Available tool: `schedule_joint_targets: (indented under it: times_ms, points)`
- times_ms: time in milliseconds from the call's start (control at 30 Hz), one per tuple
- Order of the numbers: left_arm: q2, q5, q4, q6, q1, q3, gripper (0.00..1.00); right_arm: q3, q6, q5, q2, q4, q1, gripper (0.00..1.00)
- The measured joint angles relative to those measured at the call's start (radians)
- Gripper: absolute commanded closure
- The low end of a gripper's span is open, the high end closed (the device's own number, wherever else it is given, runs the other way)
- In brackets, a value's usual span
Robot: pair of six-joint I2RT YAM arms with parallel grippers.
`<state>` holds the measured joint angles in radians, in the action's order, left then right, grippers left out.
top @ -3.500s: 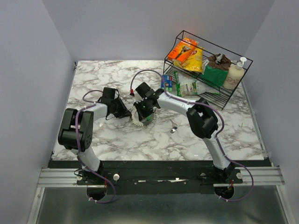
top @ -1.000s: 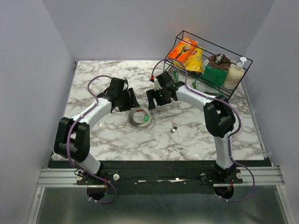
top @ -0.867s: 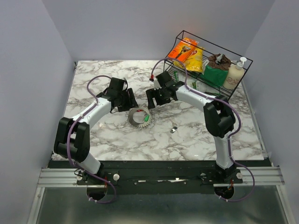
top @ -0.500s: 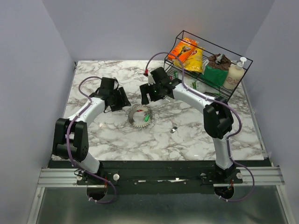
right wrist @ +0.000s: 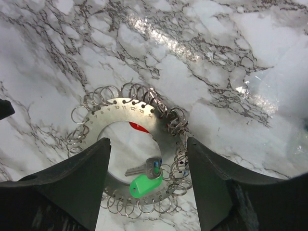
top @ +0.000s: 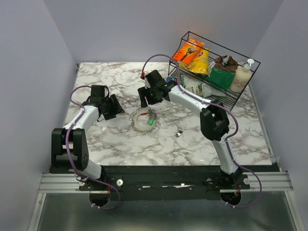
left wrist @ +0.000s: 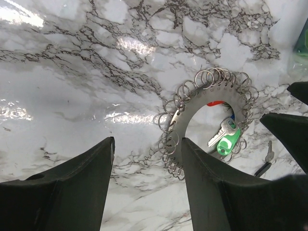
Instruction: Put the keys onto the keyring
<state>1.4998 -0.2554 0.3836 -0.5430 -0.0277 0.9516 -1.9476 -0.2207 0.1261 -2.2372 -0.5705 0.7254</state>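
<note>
The keyring (top: 143, 120) is a flat silver numbered plate fringed with small wire loops, lying on the marble. A silver key (right wrist: 144, 168) with a green tag (right wrist: 144, 185) rests in its opening, beside a red piece (right wrist: 139, 127). In the left wrist view, the plate (left wrist: 185, 120) lies ahead and right of my fingers, with the key (left wrist: 219, 134) inside. One loose key (top: 178, 132) lies to the right. My left gripper (top: 115, 107) (left wrist: 147, 142) is open, left of the ring. My right gripper (top: 144, 98) (right wrist: 148, 142) hovers open above the ring's far side.
A black wire rack (top: 216, 72) at the back right holds snack packets and a soap bottle (top: 243, 77). Packets (top: 192, 89) lie at its foot, close behind my right arm. The left table edge (top: 72, 101) is near my left arm.
My left gripper has drawn back to the left, away from the keyring. My right gripper has moved back, to the ring's far side. The keyring and loose key have not moved.
</note>
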Motion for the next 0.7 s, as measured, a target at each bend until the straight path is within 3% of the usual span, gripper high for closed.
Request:
schedule_joint_targets:
  times_ms: [700]
  points:
    - [0.000,-0.117,-0.079,-0.011,0.000,-0.074,0.34,-0.064,-0.042,-0.059,-0.064,-0.064,0.034,0.36]
